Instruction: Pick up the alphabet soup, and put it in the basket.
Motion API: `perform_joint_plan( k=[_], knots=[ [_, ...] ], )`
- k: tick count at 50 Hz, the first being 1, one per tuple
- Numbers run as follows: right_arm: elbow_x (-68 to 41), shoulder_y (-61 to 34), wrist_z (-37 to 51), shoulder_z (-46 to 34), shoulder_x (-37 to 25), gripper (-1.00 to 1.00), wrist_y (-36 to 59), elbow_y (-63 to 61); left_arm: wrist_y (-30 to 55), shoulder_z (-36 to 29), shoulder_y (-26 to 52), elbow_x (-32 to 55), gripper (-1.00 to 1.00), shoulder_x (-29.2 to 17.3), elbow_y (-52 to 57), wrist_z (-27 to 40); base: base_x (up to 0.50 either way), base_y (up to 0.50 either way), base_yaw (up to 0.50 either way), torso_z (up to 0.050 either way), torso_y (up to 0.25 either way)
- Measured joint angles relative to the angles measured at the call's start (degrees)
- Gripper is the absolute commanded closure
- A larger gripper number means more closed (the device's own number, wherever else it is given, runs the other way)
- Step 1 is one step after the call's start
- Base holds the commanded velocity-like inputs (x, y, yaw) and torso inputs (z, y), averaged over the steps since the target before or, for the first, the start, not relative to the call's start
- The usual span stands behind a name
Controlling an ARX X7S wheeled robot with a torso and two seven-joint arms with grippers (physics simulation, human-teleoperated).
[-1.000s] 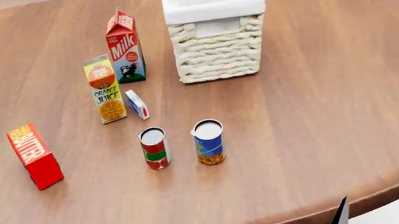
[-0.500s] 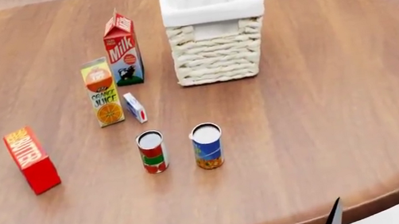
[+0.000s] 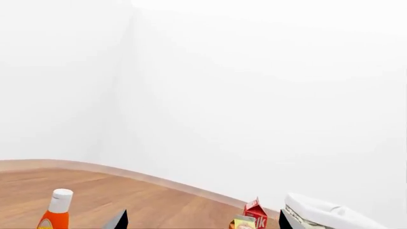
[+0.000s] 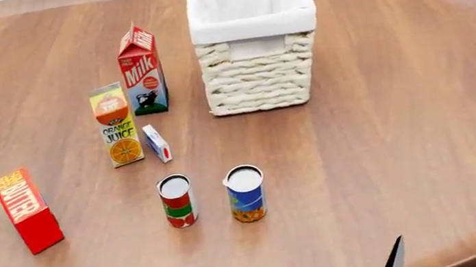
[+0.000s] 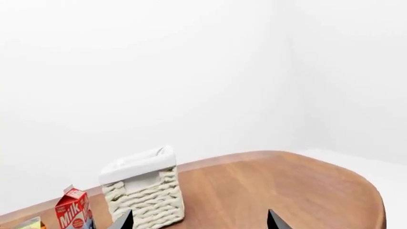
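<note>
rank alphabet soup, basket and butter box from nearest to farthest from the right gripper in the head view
From the right gripper at the table's near edge:
1. alphabet soup, near centre.
2. basket, far centre.
3. butter box, far left.

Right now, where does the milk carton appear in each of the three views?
Head view: milk carton stands upper left of centre, left of the basket.
Left wrist view: only its red top shows at the bottom edge.
Right wrist view: bottom left corner.
Shared landmark: the basket beside it.
</note>
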State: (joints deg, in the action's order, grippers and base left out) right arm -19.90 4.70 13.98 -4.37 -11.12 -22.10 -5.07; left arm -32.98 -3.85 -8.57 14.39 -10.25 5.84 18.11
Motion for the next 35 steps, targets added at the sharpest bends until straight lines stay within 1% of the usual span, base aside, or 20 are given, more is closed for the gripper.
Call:
perform_joint_plan(
  k=[12, 16, 35],
  knots=[
    [1.1, 0.1, 0.3, -0.6, -0.2, -1.0, -0.6, 0.2, 0.1, -0.3, -0.3, -0.2, -1.0, -0.3, 0.5, 0.5, 0.0, 0.0, 0.0, 0.0, 0.0],
    [1.3, 0.0, 0.4, -0.9, -0.2, -1.0, -0.6, 0.2, 0.1, -0.4, -0.3, -0.2, -1.0, -0.5, 0.6, 0.7, 0.0, -0.29, 0.0, 0.0, 0.0],
    [1.0, -0.3, 0.8, -1.5, -0.8, -1.0, -0.2, 0.5, -0.1, -0.9, -0.3, -0.4, -1.0, -0.8, 0.5, 1.4, 0.01, -0.08, 0.0, 0.0, 0.0]
  ],
)
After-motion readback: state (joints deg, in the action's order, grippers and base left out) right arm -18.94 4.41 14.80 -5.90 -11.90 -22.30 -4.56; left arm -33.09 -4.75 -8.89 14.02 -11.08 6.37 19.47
